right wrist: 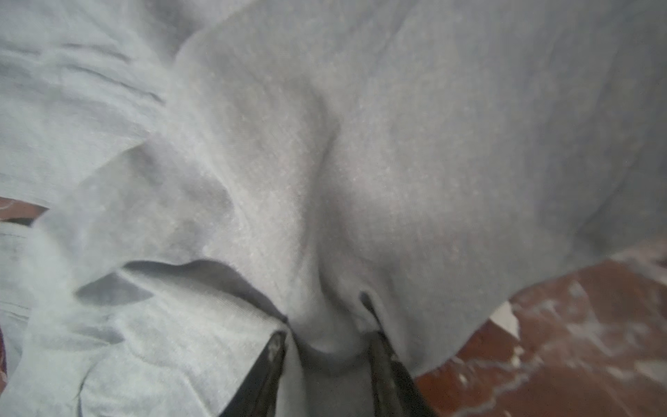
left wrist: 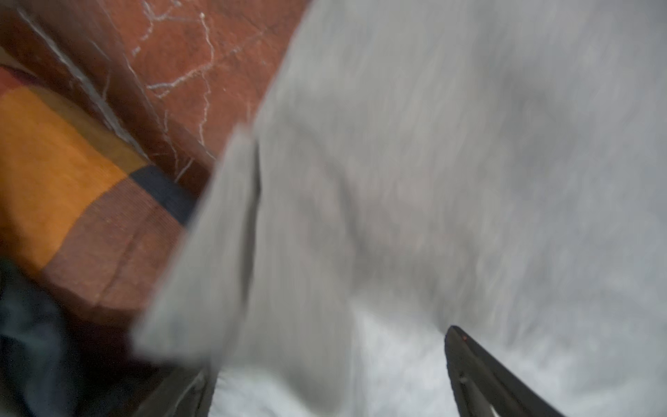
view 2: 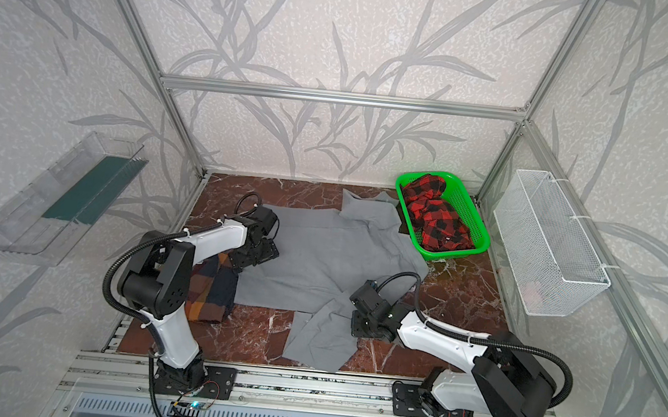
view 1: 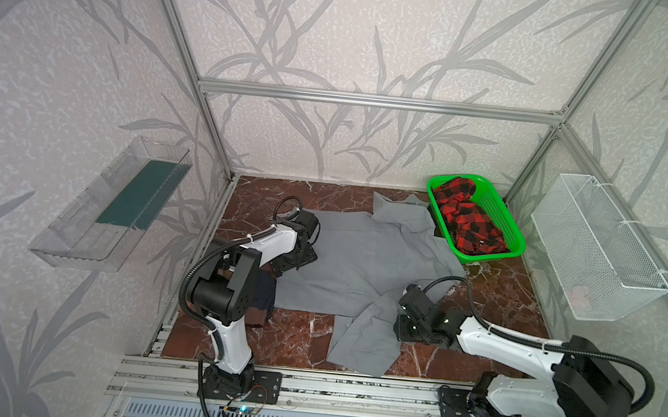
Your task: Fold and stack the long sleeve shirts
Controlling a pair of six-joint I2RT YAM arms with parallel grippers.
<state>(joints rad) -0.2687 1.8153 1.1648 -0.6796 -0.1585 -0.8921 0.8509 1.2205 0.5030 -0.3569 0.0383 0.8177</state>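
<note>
In both top views the grey shirt (view 1: 361,258) lies spread over the middle of the surface (view 1: 290,341). Its collar end points to 1 o'clock, just beside the green basket (view 1: 516,246), and one sleeve trails down to 6 o'clock. The checked shirt (view 2: 211,289) sits folded at 8 o'clock, just beside the grey shirt's edge and partly under the left arm (view 1: 275,241). The right arm (view 1: 499,338) reaches to 5 o'clock, where the sleeve meets the body. A hard pull from there could drag the whole shirt and bump the checked shirt. In the left wrist view the left fingers (left wrist: 480,379) stand wide apart over the grey shirt's edge and hold nothing. That side is loose, so it may slide. In the right wrist view the right fingers (right wrist: 269,368) stand narrow, with a soft bump of grey cloth lying loose between them, near the shirt's edge. The bump looks small, so it may slip out when lifted. The fingers may also catch two layers, and then the fold would come out crooked.
</note>
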